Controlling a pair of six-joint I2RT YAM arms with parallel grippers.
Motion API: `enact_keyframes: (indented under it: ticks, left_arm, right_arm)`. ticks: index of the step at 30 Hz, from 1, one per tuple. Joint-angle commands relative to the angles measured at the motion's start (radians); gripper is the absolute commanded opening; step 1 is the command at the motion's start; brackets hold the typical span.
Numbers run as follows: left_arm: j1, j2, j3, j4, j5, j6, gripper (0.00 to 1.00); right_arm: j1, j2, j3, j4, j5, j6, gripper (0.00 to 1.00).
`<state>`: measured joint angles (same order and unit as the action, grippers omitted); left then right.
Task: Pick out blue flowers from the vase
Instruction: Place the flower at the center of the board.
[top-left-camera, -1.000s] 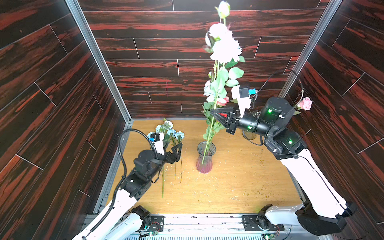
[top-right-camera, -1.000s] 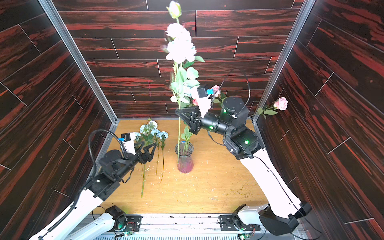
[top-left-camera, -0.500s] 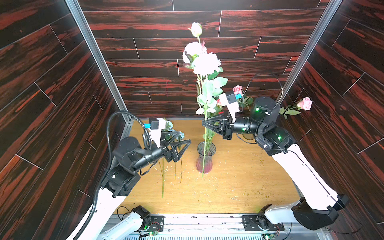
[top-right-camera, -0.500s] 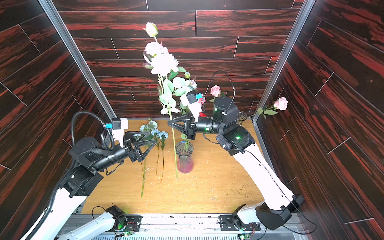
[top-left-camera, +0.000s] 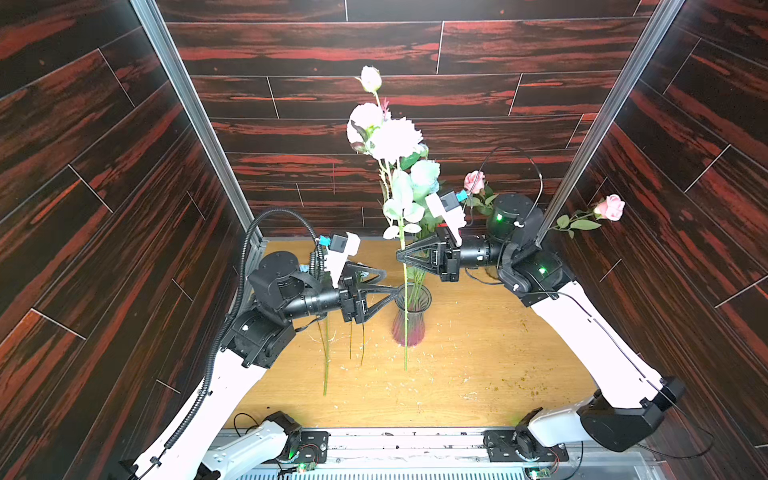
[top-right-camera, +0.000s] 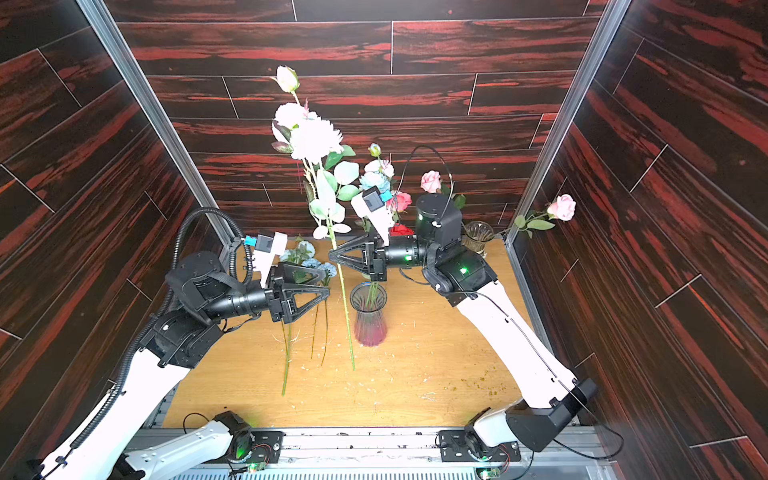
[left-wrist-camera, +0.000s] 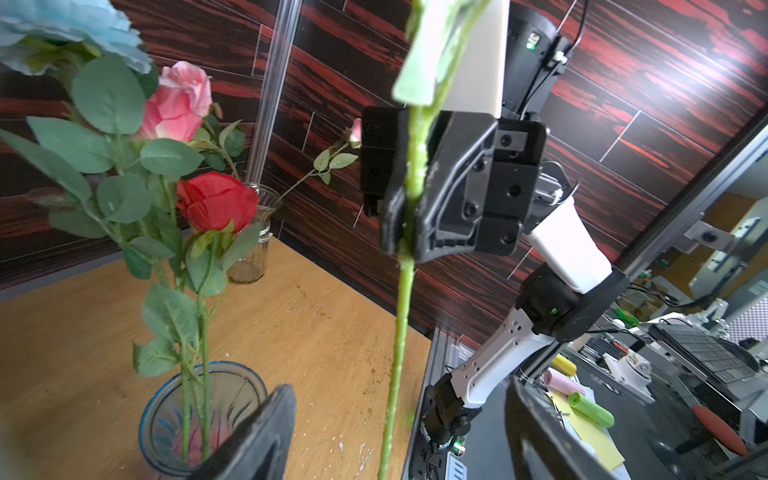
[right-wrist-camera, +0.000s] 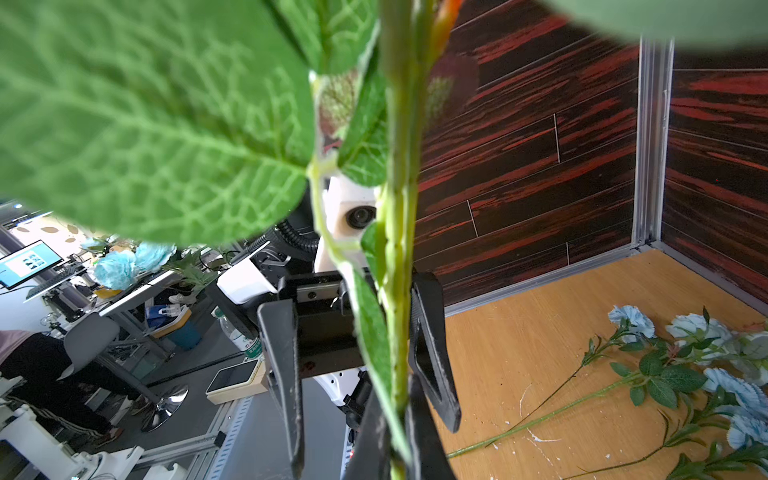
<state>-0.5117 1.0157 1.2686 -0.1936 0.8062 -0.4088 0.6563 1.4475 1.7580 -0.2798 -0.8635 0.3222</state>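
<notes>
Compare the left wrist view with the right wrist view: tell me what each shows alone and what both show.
Left wrist only: the red rose in the vase, a pink rose, a glass jar. Right wrist only: blue flowers lying on the table. Both: the stem in the shut right gripper, the open left gripper, the table.

Robotics lab: wood-panelled booth on aluminium frame, monitor and swivel chair beyond.
</notes>
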Motion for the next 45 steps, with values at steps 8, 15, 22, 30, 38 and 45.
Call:
enact_keyframes:
  ticks: [8,15,22,30,38,45]
  left_arm:
    - [-0.004,0.04,0.024,0.064,0.057,-0.003,0.72]
    - [-0.004,0.056,0.028,0.136,0.065,-0.045,0.6]
    - [-0.004,0.067,0.028,0.158,0.085,-0.064,0.43]
    - [-0.004,0.073,0.032,0.19,0.096,-0.088,0.28]
    - [-0.004,0.07,0.037,0.171,0.085,-0.085,0.0]
    - [-0.005,0.027,0.04,-0.033,-0.06,0.013,0.0]
  right_arm:
    - [0.017,0.02,-0.023,0.117,-0.057,0.07,0.0]
    - [0.026,0.033,-0.02,0.127,-0.054,0.074,0.0]
    - [0.037,0.034,-0.025,0.152,-0.039,0.085,0.0]
    - [0.043,0.037,-0.025,0.162,-0.026,0.088,0.0]
    - [0.042,0.032,-0.029,0.155,-0.001,0.082,0.0]
    - [0.042,-0.02,-0.045,0.079,0.114,0.018,0.47]
